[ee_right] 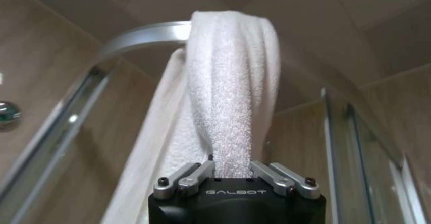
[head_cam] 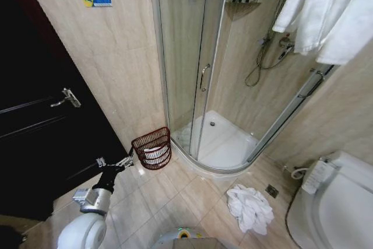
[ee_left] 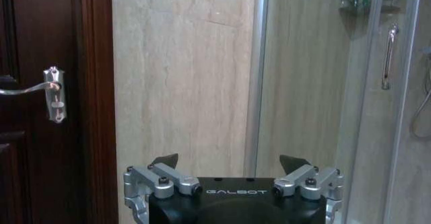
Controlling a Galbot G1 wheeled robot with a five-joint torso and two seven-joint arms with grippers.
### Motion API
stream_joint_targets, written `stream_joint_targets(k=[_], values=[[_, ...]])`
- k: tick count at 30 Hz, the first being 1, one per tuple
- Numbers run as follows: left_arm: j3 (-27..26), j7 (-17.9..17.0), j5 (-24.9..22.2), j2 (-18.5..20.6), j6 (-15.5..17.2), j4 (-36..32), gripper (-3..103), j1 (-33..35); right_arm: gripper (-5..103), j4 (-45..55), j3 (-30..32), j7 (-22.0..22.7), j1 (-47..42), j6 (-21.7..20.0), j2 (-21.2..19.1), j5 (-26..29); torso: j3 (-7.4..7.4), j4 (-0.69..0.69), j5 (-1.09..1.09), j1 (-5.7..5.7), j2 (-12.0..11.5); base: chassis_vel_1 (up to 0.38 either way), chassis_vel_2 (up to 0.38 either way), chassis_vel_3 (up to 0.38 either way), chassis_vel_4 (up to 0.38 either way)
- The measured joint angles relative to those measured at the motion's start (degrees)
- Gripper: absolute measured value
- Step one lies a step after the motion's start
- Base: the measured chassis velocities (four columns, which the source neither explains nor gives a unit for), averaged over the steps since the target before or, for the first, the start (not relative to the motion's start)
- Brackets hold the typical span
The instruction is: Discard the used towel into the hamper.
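The hamper (head_cam: 152, 147), a small reddish-brown open-weave basket, stands on the floor against the wall beside the shower door, with something white inside it. My left gripper (head_cam: 126, 161) hovers just left of the hamper; in the left wrist view this gripper (ee_left: 229, 161) is open and empty, facing the wall. A white towel (ee_right: 229, 82) hangs over the curved shower rail (ee_right: 138, 35). My right gripper (ee_right: 232, 172) is shut on the towel's lower part. In the head view the hanging white towel (head_cam: 326, 10) shows at the upper right.
A second white towel (head_cam: 250, 207) lies crumpled on the tiled floor near the toilet (head_cam: 335, 208). The glass shower enclosure (head_cam: 192, 68) fills the corner ahead. A dark door (head_cam: 41, 115) with a lever handle (ee_left: 47, 90) is on the left.
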Motion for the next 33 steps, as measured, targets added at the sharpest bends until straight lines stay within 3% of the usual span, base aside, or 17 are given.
stream_joint_targets(k=[8,16,21,25,26,29,30,32,33], values=[[0.0,0.0,0.0,0.0,0.0,0.0,98,0.0,9,12.2,-2.0,1.6,2.3,-2.0,8.1,0.6,0.00,0.02,-0.07,0.00,0.0,0.000,0.000,0.000,0.000],[0.0,0.0,0.0,0.0,0.0,0.0,98,0.0,9,27.7,-3.8,2.7,2.1,-3.2,25.2,-1.2,0.00,0.00,0.04,0.00,0.0,0.000,0.000,0.000,0.000],[0.0,0.0,0.0,0.0,0.0,0.0,98,0.0,9,32.6,-3.9,2.9,1.2,-3.5,30.8,-1.8,0.00,0.01,-0.04,0.01,0.0,0.000,0.000,0.000,0.000],[0.0,0.0,0.0,0.0,0.0,0.0,98,0.0,9,39.3,-6.8,2.7,-0.4,-3.5,39.4,-4.2,0.00,0.01,-0.02,0.00,0.0,0.000,0.000,0.000,0.000],[0.0,0.0,0.0,0.0,0.0,0.0,98,0.0,9,39.3,-6.8,2.7,-0.4,-3.5,39.4,-4.2,0.00,0.01,-0.02,0.00,0.0,0.000,0.000,0.000,0.000],[0.0,0.0,0.0,0.0,0.0,0.0,98,0.0,9,43.1,-8.9,1.5,-2.1,-3.5,45.2,-6.8,0.01,0.01,0.02,0.01,0.0,0.000,0.000,0.000,0.000],[0.0,0.0,0.0,0.0,0.0,0.0,98,0.0,9,43.1,-8.9,1.5,-2.1,-3.5,45.2,-6.8,0.01,0.01,0.02,0.01,0.0,0.000,0.000,0.000,0.000],[0.0,0.0,0.0,0.0,0.0,0.0,98,0.0,9,46.2,-9.9,0.1,-4.8,-2.6,50.1,-9.1,0.01,0.01,-0.04,0.01,0.0,0.000,0.000,0.000,0.000],[0.0,0.0,0.0,0.0,0.0,0.0,98,0.0,9,46.2,-9.9,0.1,-4.8,-2.6,50.1,-9.1,0.01,0.01,-0.04,0.01,0.0,0.000,0.000,0.000,0.000]])
